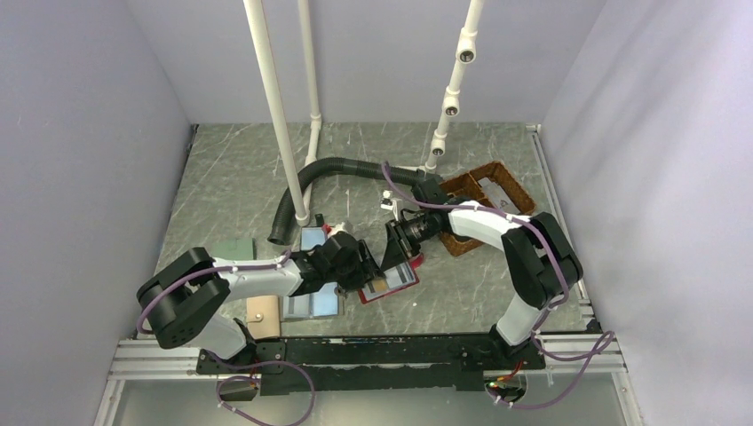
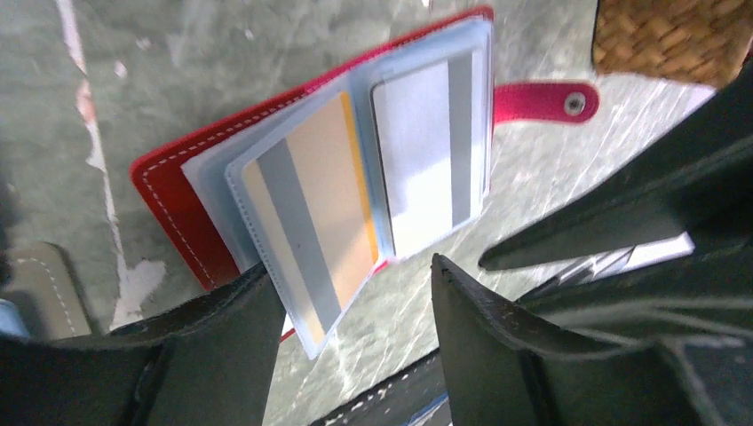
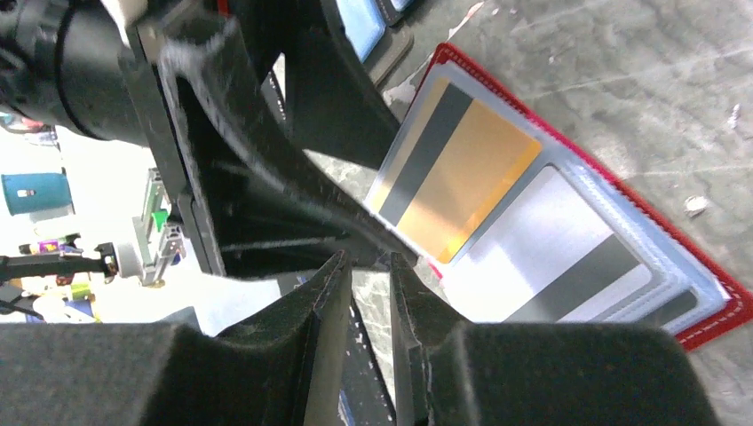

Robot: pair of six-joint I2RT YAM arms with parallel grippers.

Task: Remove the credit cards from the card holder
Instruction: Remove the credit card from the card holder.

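Three plain pale lilac-grey walls close in the scene: one on the left point(image 1: 80, 133), one at the back point(image 1: 382, 53), one on the right point(image 1: 657, 133). Between them lies a grey-green marbled tabletop point(image 1: 231, 177) flecked with white scuffs. Slim white plastic pipes point(image 1: 277, 115) rise from it toward the top of the view. A black corrugated hose point(image 1: 337, 166) curves across the far half, near a brown woven wicker basket point(image 1: 497, 182). A silver aluminium rail frame point(image 1: 160, 359) edges the near side. The light is even and soft.
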